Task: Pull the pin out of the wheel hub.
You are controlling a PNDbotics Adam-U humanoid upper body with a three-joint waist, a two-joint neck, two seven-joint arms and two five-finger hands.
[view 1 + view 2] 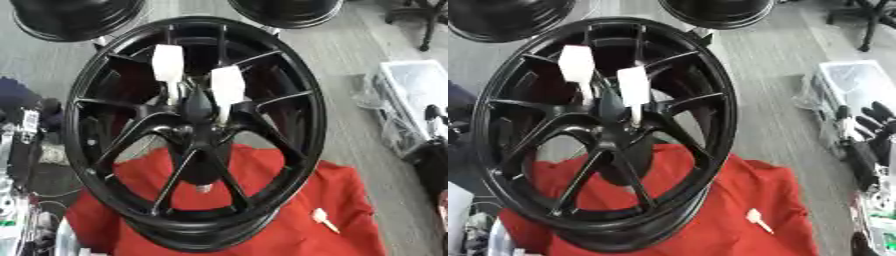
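The black wheel hub point(311, 115) lies flat on a red cloth point(350, 195), face up. Two white pins are lodged near its centre, between the spokes: one on the left point(168, 62) and one beside it, a little lower point(227, 85), each with a broad white tab sticking out. A third small white piece of much the same look point(322, 217) lies loose on the cloth, off to the lower right (whether it came out of this hub I can't say).

So this fits either a hub with pulling to do or a pause between pulls. Either way nothing is being gripped. From where I stand, the next pull would call for reaching to a tab, pinching it, and drawing straight out along the pin's line, not sideways against the spokes.

The right robot hand point(872, 120) is moving at the right edge, well apart from the hub, dark fingers pointing up, relaxed and holding nothing. I see the left robot hand at the left edge.
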